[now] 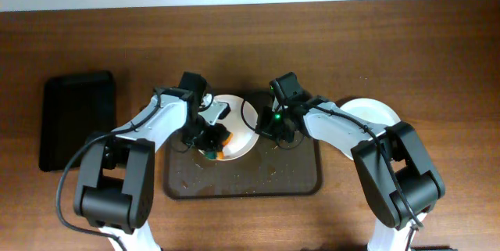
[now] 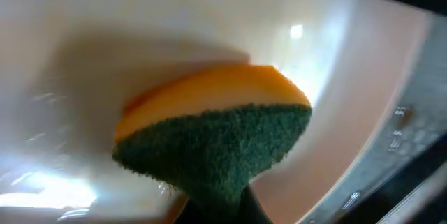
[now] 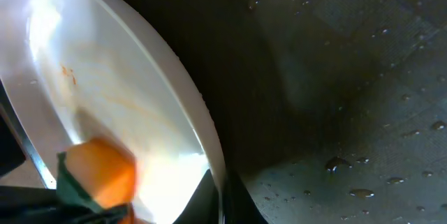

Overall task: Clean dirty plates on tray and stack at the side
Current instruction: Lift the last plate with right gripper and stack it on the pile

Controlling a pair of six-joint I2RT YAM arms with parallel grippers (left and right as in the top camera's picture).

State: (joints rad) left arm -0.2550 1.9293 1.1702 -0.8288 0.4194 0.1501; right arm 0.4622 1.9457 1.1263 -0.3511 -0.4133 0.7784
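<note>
A white plate (image 1: 239, 126) is held tilted over the dark brown tray (image 1: 266, 179). My right gripper (image 1: 264, 126) is shut on its right rim; the right wrist view shows the rim (image 3: 174, 77) pinched between the fingers (image 3: 221, 197). My left gripper (image 1: 209, 138) is shut on an orange and green sponge (image 1: 221, 148), which presses against the plate's face. The left wrist view shows the sponge (image 2: 216, 126) on the wet plate (image 2: 140, 21), with the fingers (image 2: 223, 210) mostly hidden behind it. Faint orange streaks remain on the plate in the right wrist view. The sponge (image 3: 98, 175) also shows there.
Another white plate (image 1: 376, 113) lies on the table right of the tray, partly under my right arm. A smaller black tray (image 1: 76, 118) lies at the far left. The brown tray's floor (image 3: 363, 112) is wet with droplets.
</note>
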